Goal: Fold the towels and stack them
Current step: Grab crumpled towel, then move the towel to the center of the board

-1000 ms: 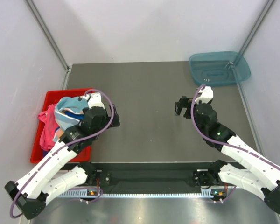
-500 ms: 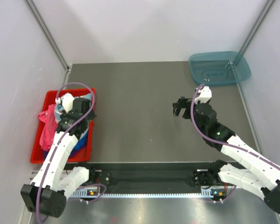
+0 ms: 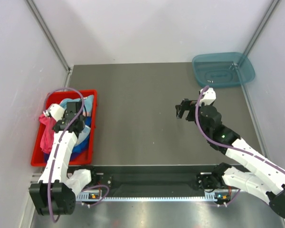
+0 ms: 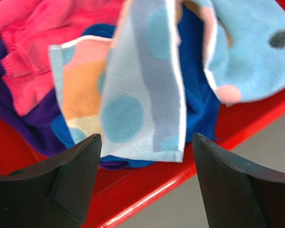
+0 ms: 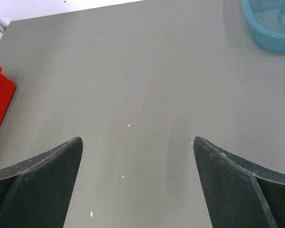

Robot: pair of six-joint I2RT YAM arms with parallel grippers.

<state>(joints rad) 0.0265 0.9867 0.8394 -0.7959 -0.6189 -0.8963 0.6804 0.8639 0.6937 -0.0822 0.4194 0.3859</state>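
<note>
Picking the first cloth out of the bin appears to be the step in hand; nothing is folded or stacked yet.

Left arm: the left pincer (image 4: pixel 145 142) hangs over the red bin (image 3: pixel 38 159) at the left edge of the bench (image 3: pixel 142 95). Its fingers are wide apart and hold nothing.

Towels: all four lie heaped inside that bin.
- The light blue dotted towel (image 4: pixel 142 85) is on top in loose folds, with one hemmed edge lying directly between the spread fingers.
- The royal blue towel (image 4: pixel 197 99) lies beneath it.
- The purple towel (image 4: pixel 14 118) sits lowest, to one side.
- The pink towel (image 4: pixel 28 52) is bunched against the bin's left wall.

Right arm: the right pincer (image 3: pixel 183 109) hovers above bare bench right of centre, fingers wide apart and empty. It is well apart from the bin and from the teal tray (image 3: pixel 223 69) at the far right corner.

Assessment: the next move calls for the left pincer to come down on the dotted towel and close on its hemmed edge. It should then lift the cloth clear of the bin wall onto the open bench, where the right arm stands ready to help spread it.

Concern: the cloths are tangled, so a deep bite could catch the royal blue layer as well. A shallow pinch on the top hem looks the safer course.
</note>
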